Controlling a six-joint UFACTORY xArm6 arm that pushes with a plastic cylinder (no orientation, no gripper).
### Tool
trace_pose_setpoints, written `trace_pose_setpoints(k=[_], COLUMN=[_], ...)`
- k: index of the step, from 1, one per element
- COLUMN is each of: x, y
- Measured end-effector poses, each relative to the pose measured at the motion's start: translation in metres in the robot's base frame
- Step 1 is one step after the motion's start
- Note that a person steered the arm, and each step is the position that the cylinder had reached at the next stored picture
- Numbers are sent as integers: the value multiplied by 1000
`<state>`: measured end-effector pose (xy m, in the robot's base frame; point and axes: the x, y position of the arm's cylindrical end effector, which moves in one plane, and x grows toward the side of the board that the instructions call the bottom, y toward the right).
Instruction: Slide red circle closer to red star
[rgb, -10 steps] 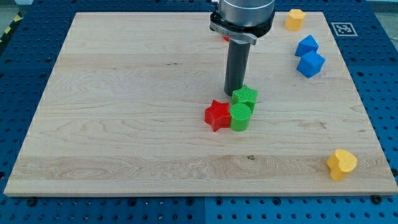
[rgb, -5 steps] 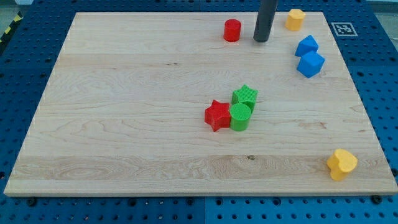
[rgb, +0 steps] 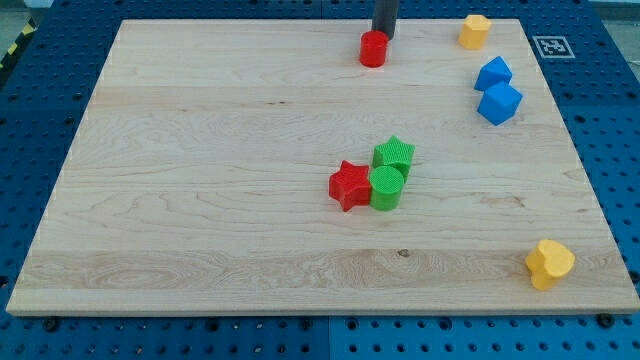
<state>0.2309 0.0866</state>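
The red circle (rgb: 373, 48) sits near the board's top edge, a little right of centre. My tip (rgb: 384, 36) is just above and right of it, touching or nearly touching its far side. The red star (rgb: 349, 185) lies near the board's middle, well below the red circle. It touches a green circle (rgb: 386, 187) on its right, and a green star (rgb: 394, 154) sits just above that green circle.
A yellow block (rgb: 474, 30) sits at the top right. Two blue blocks (rgb: 493, 72) (rgb: 499, 102) lie along the view's right side. Another yellow block (rgb: 549, 263) sits near the bottom right corner. The wooden board (rgb: 200, 200) ends close above the red circle.
My tip went from beside the green star to the top of the board, then moved left to the far side of the red circle. No block has moved.
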Motion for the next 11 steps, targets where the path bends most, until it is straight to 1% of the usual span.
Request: trace_pose_setpoints(k=[1,2,4,7,8,11], x=[9,13,21,76,87,91], y=[-2,-16,-19,-30,-35,-66])
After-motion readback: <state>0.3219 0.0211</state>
